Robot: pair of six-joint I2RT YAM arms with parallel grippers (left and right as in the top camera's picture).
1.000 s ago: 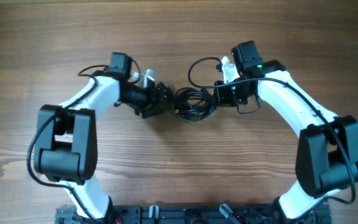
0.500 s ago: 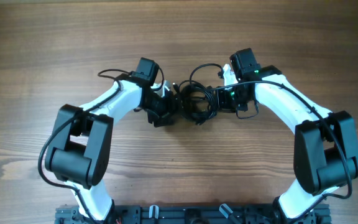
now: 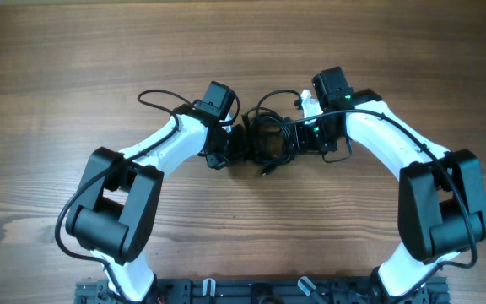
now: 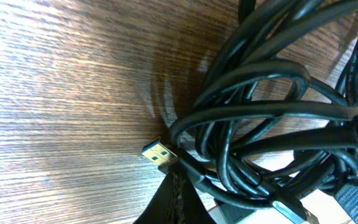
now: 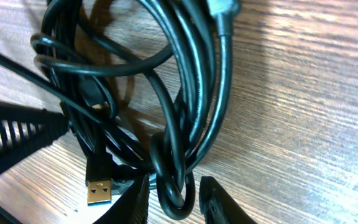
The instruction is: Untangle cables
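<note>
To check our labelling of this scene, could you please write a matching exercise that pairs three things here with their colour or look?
Things:
1. cable bundle
2. plug
3. table

Descriptions:
A. brown wood grain
B. black, coiled in loops
C. metal shell, blue inside

Pairs: 1-B, 2-C, 3-A

A brown wooden table [image 3: 57, 51] with fine grain running left to right fills the overhead view from edge to edge. Its tone is uneven: darker streaks and a swirl of grain lie near the lower left corner, and paler bands cross the top. The light is soft and even. In both wrist views the wood takes a pale sheen, with blurred dark shadows on it.
</note>
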